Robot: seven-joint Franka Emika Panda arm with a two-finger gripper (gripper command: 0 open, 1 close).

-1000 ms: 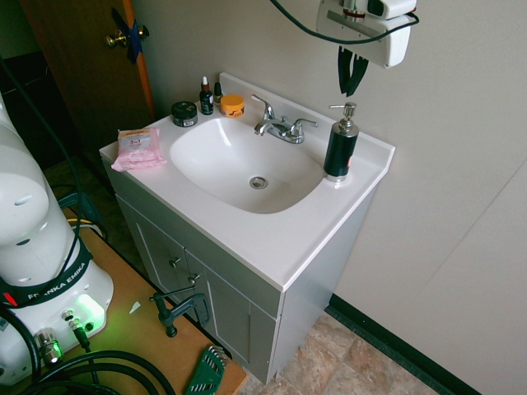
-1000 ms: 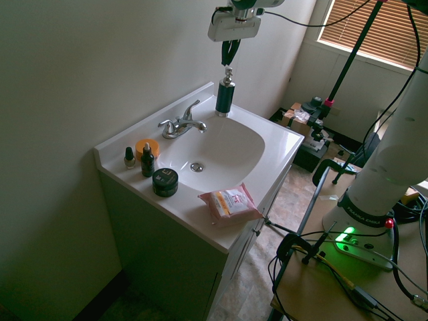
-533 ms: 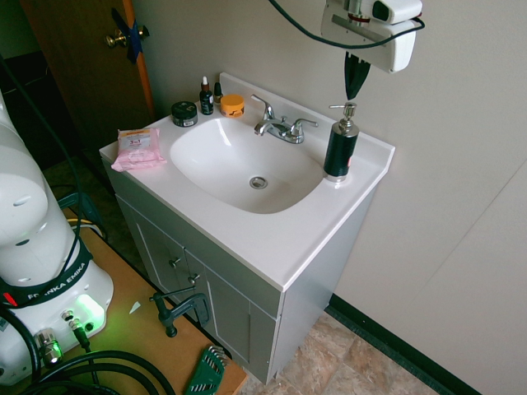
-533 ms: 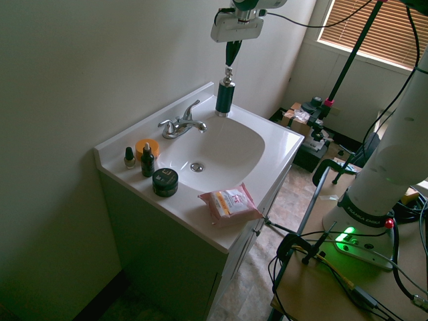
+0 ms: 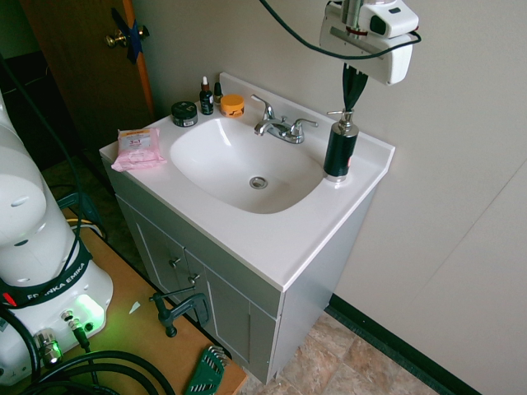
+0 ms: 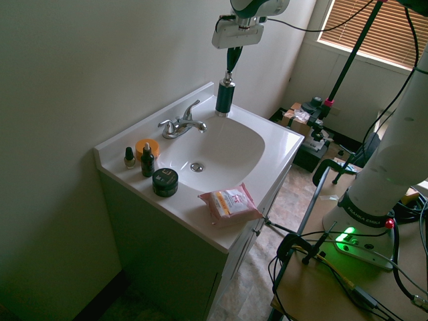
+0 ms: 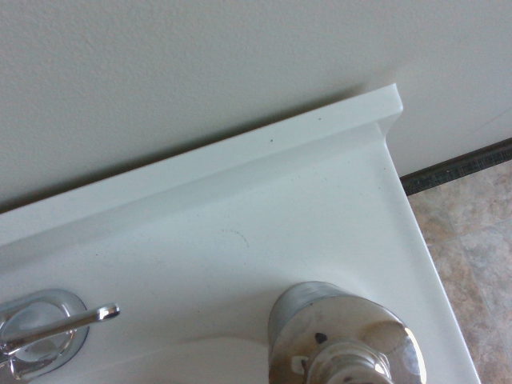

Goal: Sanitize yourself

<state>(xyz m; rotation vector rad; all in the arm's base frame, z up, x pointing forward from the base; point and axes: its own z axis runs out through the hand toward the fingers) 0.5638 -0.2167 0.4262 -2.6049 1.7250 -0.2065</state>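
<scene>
First exterior view: the white robot arm [image 5: 29,197], the task's own thing, has its base on a brown table [image 5: 132,288] beside the vanity, with its wrist above the far end of the sink. A grey vanity cabinet [image 5: 226,288] with two knobbed doors carries the white counter [image 5: 255,247], and its oval basin [image 5: 230,177] has a round drain in the bottom. Over the counter's end by the wall, the hand [image 5: 351,108] points down with its black fingers shut together, holding nothing between them. Their tips are at the silver pump top of the dark bottle [image 5: 340,152]; they seem to touch it, though the join is too small to be sure. That bottle stands upright beside the basin, its wall too dark to show what it contains. The chrome faucet [image 5: 284,129] sits behind the basin, with a lever on each side of its spout. At the other end of the counter, a pink packet of wipes [image 5: 138,149] lies flat near the front edge, its contents hidden. Farther back stands a lidded black jar [image 5: 184,114], then an orange tub [image 5: 232,106]; neither shows its contents. Between those two is a dark dropper bottle [image 5: 206,97], upright, and a smaller dark-capped bottle [image 6: 130,159] stands close by the tub, near the wall.
</scene>
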